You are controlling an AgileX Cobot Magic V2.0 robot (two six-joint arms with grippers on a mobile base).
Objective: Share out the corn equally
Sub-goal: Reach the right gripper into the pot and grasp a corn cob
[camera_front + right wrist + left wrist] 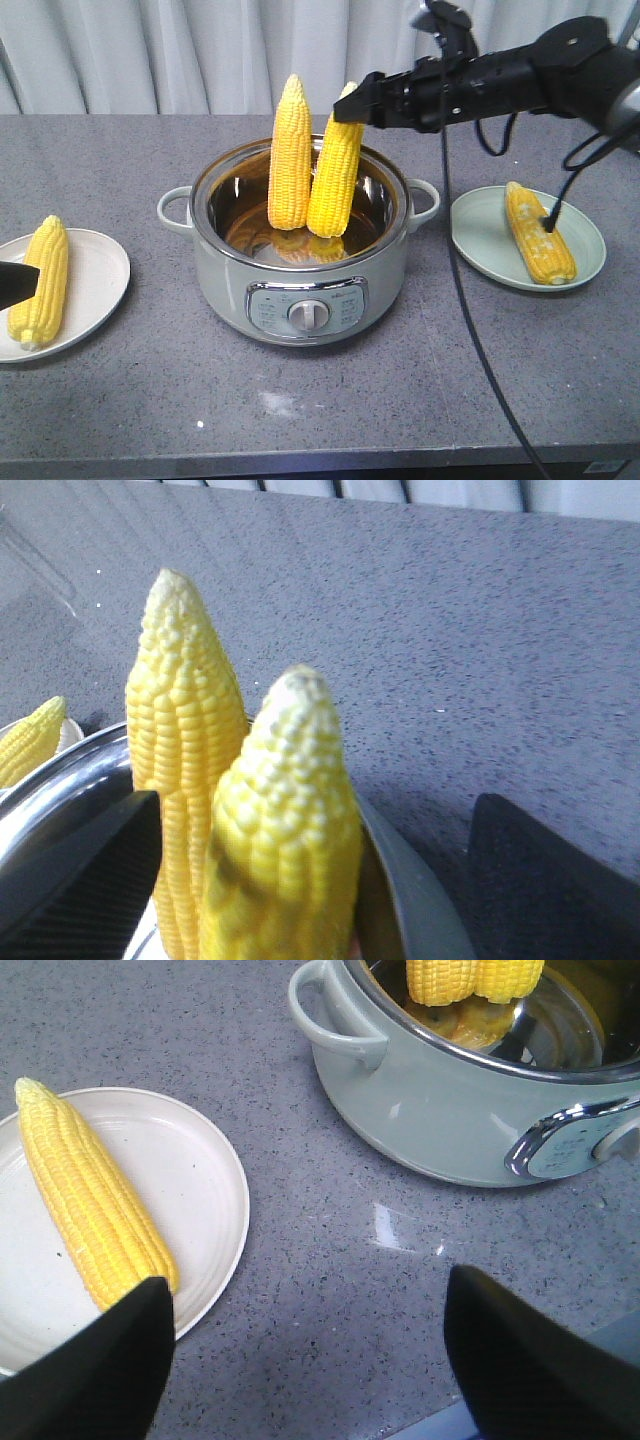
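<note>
Two corn cobs stand upright, tips up, in the pale green pot [225, 280]: a left cob [290, 150] and a right cob [335, 170]. A third cob [40, 280] lies on the white left plate [100, 270], and another cob [540, 235] lies on the green right plate [475, 235]. My right gripper [355, 105] is at the tip of the right cob [290, 820]. It is open, with its fingers [80, 880] wide on either side of the cob. My left gripper [308, 1280] is open and empty over the counter, by the left plate [200, 1180].
The pot has side handles [175, 205] and a front dial [308, 315]. The right arm's cables [470, 320] hang down in front of the counter, between the pot and the right plate. The counter's front edge [300, 465] runs close below.
</note>
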